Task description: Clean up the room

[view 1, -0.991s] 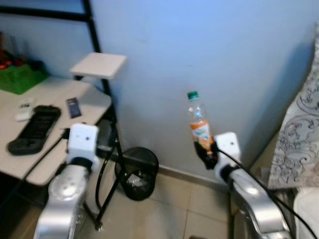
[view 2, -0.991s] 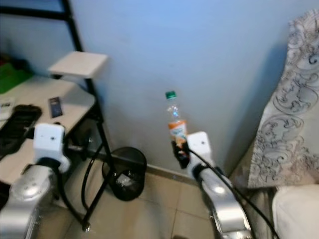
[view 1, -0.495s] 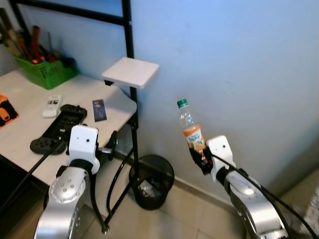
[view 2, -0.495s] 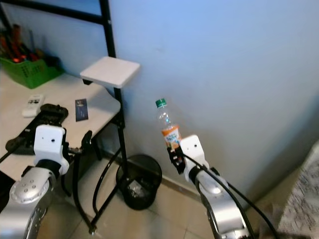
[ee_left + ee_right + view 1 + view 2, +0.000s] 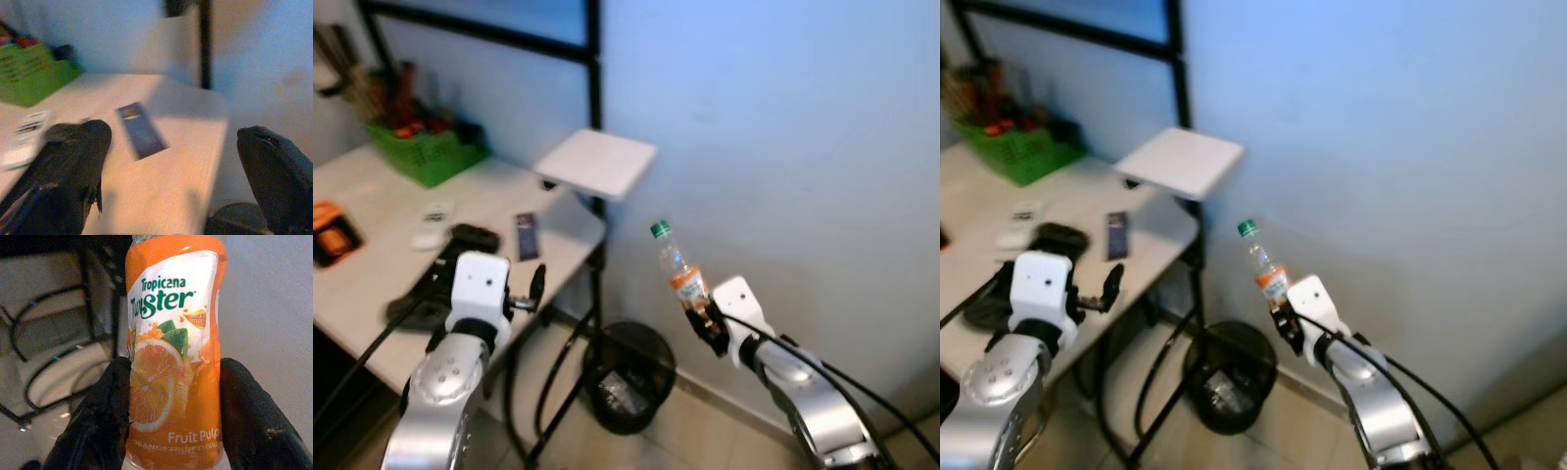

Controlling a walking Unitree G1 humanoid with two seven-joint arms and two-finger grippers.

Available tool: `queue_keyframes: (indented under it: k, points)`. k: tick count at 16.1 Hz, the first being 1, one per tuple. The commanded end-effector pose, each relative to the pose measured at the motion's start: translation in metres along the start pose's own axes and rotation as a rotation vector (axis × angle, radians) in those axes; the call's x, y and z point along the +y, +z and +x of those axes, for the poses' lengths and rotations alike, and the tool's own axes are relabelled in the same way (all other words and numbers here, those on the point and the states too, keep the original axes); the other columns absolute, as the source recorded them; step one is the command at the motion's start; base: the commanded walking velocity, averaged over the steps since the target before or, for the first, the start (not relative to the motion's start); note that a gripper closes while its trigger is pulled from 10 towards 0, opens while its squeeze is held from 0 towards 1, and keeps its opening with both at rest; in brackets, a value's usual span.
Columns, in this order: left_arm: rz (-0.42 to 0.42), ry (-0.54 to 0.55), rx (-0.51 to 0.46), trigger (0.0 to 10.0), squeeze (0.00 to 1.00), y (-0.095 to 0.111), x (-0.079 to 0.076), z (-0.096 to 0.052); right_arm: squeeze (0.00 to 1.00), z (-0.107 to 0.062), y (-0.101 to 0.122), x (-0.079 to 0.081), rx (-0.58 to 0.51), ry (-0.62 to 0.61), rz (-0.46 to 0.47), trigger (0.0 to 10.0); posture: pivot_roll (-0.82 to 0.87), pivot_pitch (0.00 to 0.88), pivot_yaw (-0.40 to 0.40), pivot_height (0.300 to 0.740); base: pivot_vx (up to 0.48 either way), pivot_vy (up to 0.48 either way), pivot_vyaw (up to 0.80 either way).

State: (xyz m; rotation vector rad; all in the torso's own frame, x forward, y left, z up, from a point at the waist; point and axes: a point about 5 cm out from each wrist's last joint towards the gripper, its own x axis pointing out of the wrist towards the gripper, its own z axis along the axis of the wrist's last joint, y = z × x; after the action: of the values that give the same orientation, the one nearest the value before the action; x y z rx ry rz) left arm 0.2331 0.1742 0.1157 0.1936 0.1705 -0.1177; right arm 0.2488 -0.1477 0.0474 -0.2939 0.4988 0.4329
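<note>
Blue wall behind; right end effector clenched on bottle; left end effector spread wide above table.

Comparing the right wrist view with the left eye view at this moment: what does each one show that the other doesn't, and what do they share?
Right wrist view alone: the bottle's label is readable, "Tropicana Twister", "Fruit Pulp", with an orange slice, and both black fingers press its sides.

Left eye view alone: the bottle's green cap, the black bin on the floor below it, the white table with a green basket, and the left gripper open over the table edge.

Both: the right gripper holding the orange drink bottle upright near the blue wall.
</note>
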Motion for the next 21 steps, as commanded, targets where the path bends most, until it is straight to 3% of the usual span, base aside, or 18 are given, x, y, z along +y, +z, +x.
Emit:
queue_keyframes:
  k: [1, 5, 10, 13, 20, 21]
  points:
    - [0.016, -0.055, -0.004, 10.0, 0.0, 0.003, -0.003, 0.0, 0.0, 0.005, 0.003, -0.002, 0.016, -0.008, -0.012, 10.0, 0.06, 0.0, 0.01, 0.74, 0.24, 0.0, 0.0]
    - [0.09, -0.347, 0.011, 10.0, 0.0, 0.002, -0.023, -0.003, 0.0, 0.025, -0.009, 0.004, 0.117, 0.008, 0.012, 10.0, 0.05, 0.0, 0.007, 0.74, 0.0, 0.0, 0.0]
    - [0.225, -0.64, 0.066, 10.0, 0.0, 0.006, -0.032, 0.001, 0.0, 0.056, -0.026, 0.019, 0.26, 0.056, -0.016, 10.0, 0.07, 0.0, -0.021, 0.74, 0.0, 0.0, 0.0]
    - [0.288, -0.739, 0.136, 10.0, 0.0, 0.004, -0.028, -0.002, 0.0, 0.066, -0.028, 0.026, 0.293, 0.057, 0.023, 10.0, 0.07, 0.0, -0.019, 0.74, 0.0, 0.0, 0.0]
    - [0.308, -0.823, 0.22, 10.0, 0.0, -0.002, -0.025, -0.011, 0.0, 0.076, -0.024, 0.04, 0.31, 0.085, 0.094, 10.0, 0.08, 0.0, -0.016, 0.74, 0.0, 0.0, 0.0]
    - [0.304, -0.828, 0.222, 10.0, 0.0, -0.002, -0.026, -0.012, 0.91, 0.076, -0.023, 0.041, 0.307, 0.086, 0.095, 10.0, 0.08, 0.0, -0.015, 0.74, 0.0, 0.0, 0.0]
